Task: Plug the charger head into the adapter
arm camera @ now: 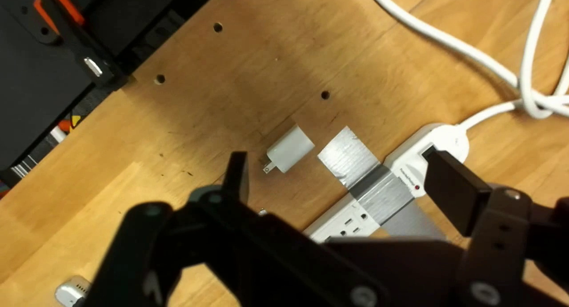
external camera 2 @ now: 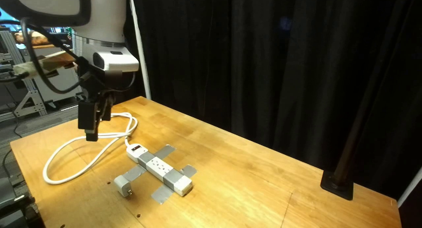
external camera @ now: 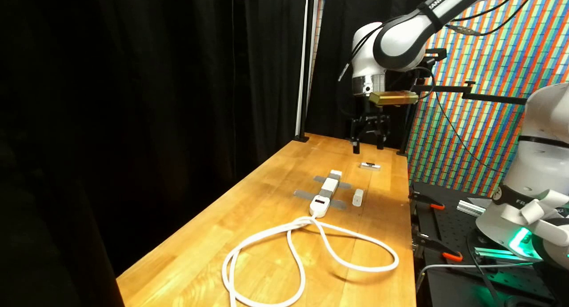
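The charger head [external camera: 358, 197] [external camera 2: 123, 185] [arm camera: 290, 149] is a small white block lying on its side on the wooden table, its metal prongs bare. Beside it, with a gap between, runs the adapter [external camera: 329, 184] [external camera 2: 159, 166] [arm camera: 448, 142], a long white socket strip held down by grey tape. Its outlets face up, and part of it is hidden behind my fingers in the wrist view. High above the table hangs my gripper [external camera: 368, 148] [external camera 2: 99, 127] [arm camera: 338, 173], jaws wide apart and nothing between them. The charger head and the strip both appear below it in the wrist view.
A thick white cable [external camera: 266, 230] [external camera 2: 66, 145] loops over the table from the strip. A small flat object [external camera: 370, 165] lies past the charger head. Orange-tipped clamps [arm camera: 95, 60] grip the table edge. A dark post [external camera 2: 341, 181] stands on the table.
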You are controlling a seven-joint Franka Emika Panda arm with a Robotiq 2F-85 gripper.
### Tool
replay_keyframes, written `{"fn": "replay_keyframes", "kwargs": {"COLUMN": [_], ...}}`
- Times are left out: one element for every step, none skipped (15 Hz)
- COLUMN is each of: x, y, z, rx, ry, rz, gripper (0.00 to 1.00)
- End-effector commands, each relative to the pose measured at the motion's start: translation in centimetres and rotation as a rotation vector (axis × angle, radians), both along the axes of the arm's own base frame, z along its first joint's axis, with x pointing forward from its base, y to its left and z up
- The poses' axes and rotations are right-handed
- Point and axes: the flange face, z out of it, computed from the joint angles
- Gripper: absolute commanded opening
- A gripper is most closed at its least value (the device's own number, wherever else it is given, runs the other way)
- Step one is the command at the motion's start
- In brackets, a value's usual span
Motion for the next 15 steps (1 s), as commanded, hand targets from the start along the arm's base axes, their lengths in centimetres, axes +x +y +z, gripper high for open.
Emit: {"fn": "replay_keyframes", "kwargs": {"x": [2.5,2.5,2.5,2.4,2.2,2.0,1.8,1.7,1.5,1.4,1.3,1.2,1.0,0.9,0.8], "y": [0.2,0.3,0.4,0.6,0.8,1.0,1.2,1.2,1.3,1.3,1.3,1.3,1.4,1.4,1.6], "z": [-3.1,-4.1,-5.0,-5.8,-6.7,-7.6,-8.4,-9.4,-10.4,-11.2,-12.2,-13.0,-13.7,-14.4,-15.0], "rx": [-0.049,-0.051,-0.066,-0.073,-0.092,-0.105,-0.104,-0.123,-0.133,-0.143,-0.141,-0.149,-0.149,-0.149,-0.151], "ry": [0.024,0.035,0.048,0.058,0.066,0.069,0.062,0.061,0.049,0.040,0.028,0.023,0.019,0.019,0.021], "rz": [-0.159,-0.190,-0.222,-0.245,-0.270,-0.286,-0.285,-0.294,-0.293,-0.294,-0.296,-0.299,-0.303,-0.307,-0.312], "gripper": [1.00,1.00,1.00,1.00,1.00,1.00,1.00,1.00,1.00,1.00,1.00,1.00,1.00,1.00,1.00]}}
